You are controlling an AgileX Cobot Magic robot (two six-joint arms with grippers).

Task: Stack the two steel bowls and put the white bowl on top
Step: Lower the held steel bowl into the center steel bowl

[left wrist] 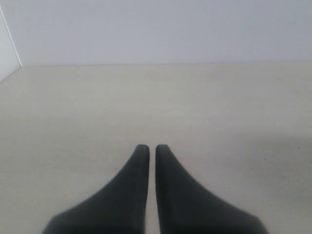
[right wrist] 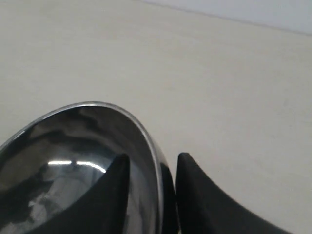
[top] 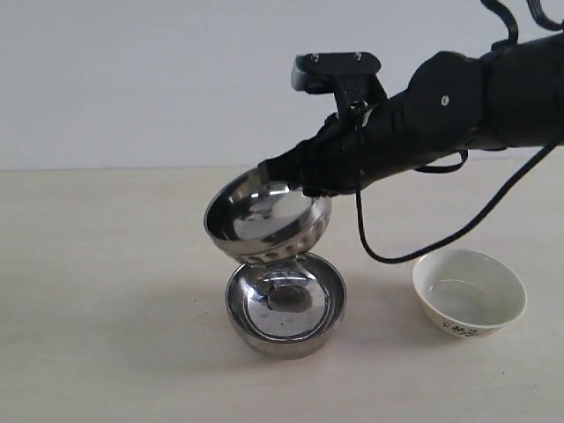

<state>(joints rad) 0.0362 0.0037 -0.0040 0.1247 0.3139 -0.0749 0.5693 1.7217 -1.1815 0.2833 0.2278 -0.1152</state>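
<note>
My right gripper [top: 304, 181] is shut on the rim of the dimpled steel bowl [top: 264, 218], one finger inside and one outside. That bowl hangs tilted in the air, its lower edge just over the far rim of the smooth steel bowl [top: 285, 304], which stands upright on the table. In the right wrist view the held bowl [right wrist: 73, 161] fills the lower part, with my right gripper [right wrist: 152, 161] straddling its rim. The white bowl [top: 469, 293] stands upright on the table to the right, with a dark mark on its outer side. My left gripper [left wrist: 152, 148] is shut on nothing and hovers over bare table.
The beige table [top: 106, 291] runs back to a pale wall. A black cable [top: 414, 251] loops down from the right arm and hangs above the table between the steel bowls and the white bowl.
</note>
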